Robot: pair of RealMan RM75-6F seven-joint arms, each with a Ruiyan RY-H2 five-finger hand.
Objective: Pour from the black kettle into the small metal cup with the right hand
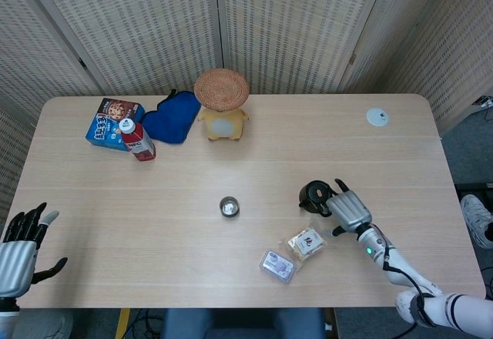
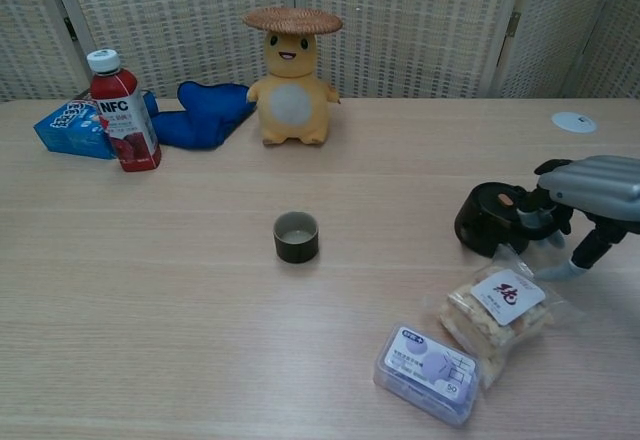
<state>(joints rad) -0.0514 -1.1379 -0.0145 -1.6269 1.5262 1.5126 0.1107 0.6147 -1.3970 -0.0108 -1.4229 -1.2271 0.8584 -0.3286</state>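
The black kettle point(image 1: 314, 195) point(image 2: 490, 220) stands on the table right of centre. My right hand point(image 1: 348, 210) point(image 2: 590, 185) is at its right side, fingers curled around the handle. The small metal cup point(image 1: 229, 206) point(image 2: 296, 237) stands upright at the table's middle, well to the left of the kettle, with a pale inside. My left hand point(image 1: 19, 246) hangs off the table's near left corner, fingers spread and holding nothing; the chest view does not show it.
A snack bag point(image 1: 304, 243) point(image 2: 497, 305) and a purple box point(image 1: 277, 265) point(image 2: 427, 372) lie just in front of the kettle. At the back stand a yellow toy with a straw hat point(image 1: 222, 108), a red bottle point(image 1: 137, 140), a blue cloth point(image 1: 173, 115) and a white disc point(image 1: 377, 117).
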